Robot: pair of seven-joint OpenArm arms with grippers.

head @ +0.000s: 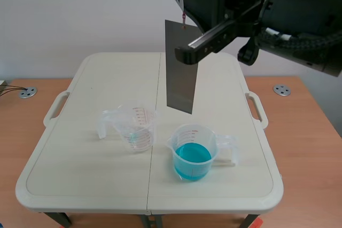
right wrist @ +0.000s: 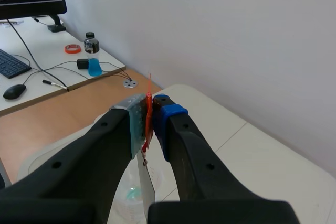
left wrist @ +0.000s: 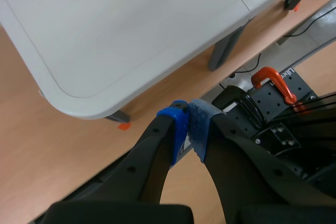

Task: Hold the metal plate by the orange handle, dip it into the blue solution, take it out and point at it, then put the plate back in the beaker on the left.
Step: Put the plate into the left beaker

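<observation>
Nearest, the left hand (left wrist: 188, 124) rests closed on nothing off the edge of the white folding bench (head: 80, 185); on it the clear plastic beaker of blue solution (head: 193, 156) stands near the almost empty clear beaker with red markings (head: 137, 127). Beyond and above these 2, the thin grey metal plate (head: 179, 73) hangs nearly upright from its slim orange handle (right wrist: 149, 109), pinched by the right hand (right wrist: 151, 121). It looks stiff, light and apt to swing, so that handle seems the only sound hold.
</observation>
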